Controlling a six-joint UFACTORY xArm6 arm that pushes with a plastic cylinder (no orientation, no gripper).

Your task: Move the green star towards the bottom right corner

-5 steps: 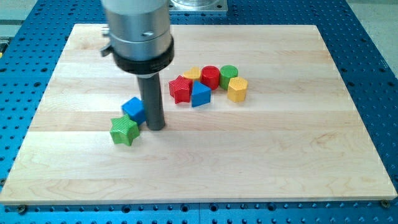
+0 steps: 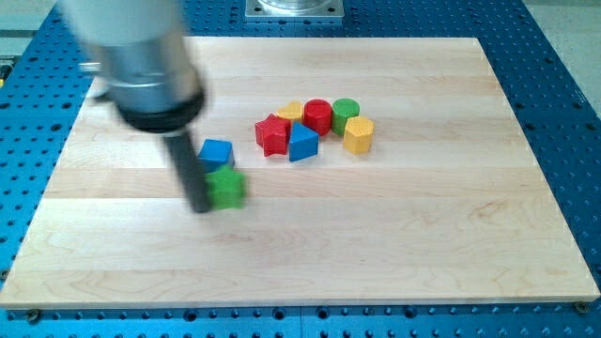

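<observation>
The green star [image 2: 226,188] lies left of the board's middle, blurred by motion. My tip [image 2: 200,207] is right against its left side, touching it. The rod rises from there to the arm's grey body at the view's top left. A blue block [image 2: 217,153] sits just above the green star, close to it or touching it.
A cluster sits near the board's middle: a red star [image 2: 272,134], a blue triangular block [image 2: 302,144], a yellow block [image 2: 292,112] partly hidden, a red cylinder [image 2: 317,115], a green cylinder [image 2: 346,112] and a yellow hexagonal block [image 2: 359,135]. The wooden board [image 2: 423,235] is framed by a blue perforated table.
My tip moved from the star's right side to its left side. The green star has slid right, and the blue block has shifted slightly up and right.
</observation>
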